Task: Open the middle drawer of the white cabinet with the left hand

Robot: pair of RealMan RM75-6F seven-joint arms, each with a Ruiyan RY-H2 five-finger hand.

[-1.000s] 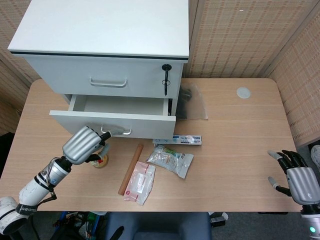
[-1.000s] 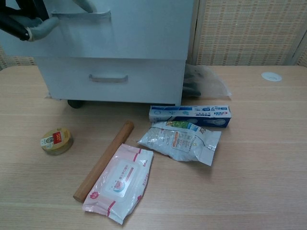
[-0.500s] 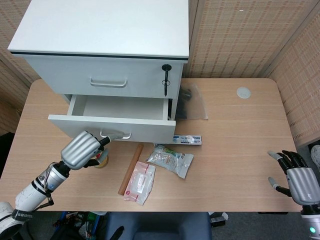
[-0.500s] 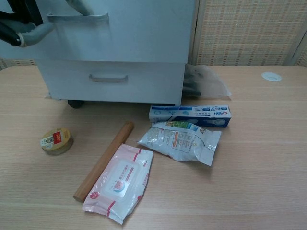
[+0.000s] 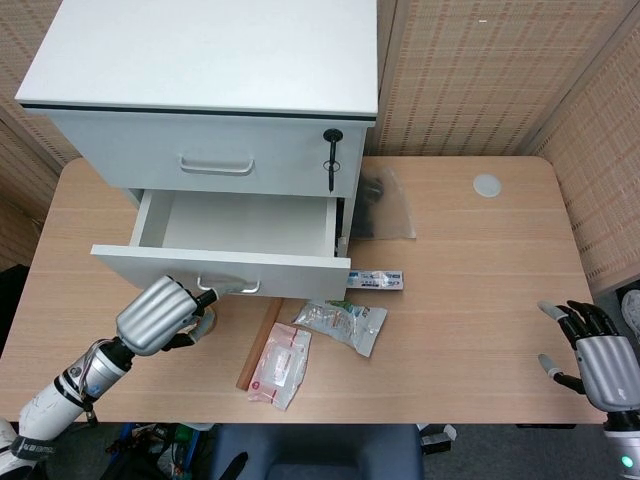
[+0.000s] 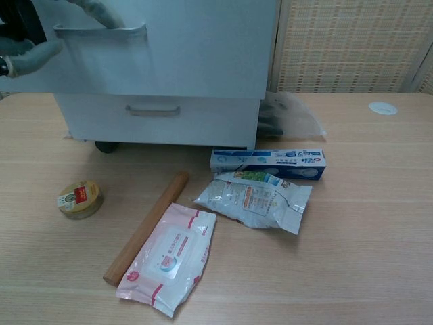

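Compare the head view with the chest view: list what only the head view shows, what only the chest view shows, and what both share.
Only the head view shows the cabinet top, the key in the lock, the inside of the open middle drawer, and the right hand, open at the table's edge.

Only the chest view shows the bottom drawer and the small round tin in full.

Both show the left hand at the middle drawer's handle, the wooden stick, the wipes pack, the toothpaste box and the white disc.

The left hand (image 5: pixel 155 315) reaches forward on an outstretched arm, fingers (image 6: pixel 95 8) curled in a hooked grip. The right hand (image 5: pixel 597 362) stays raised, fingers spread apart.
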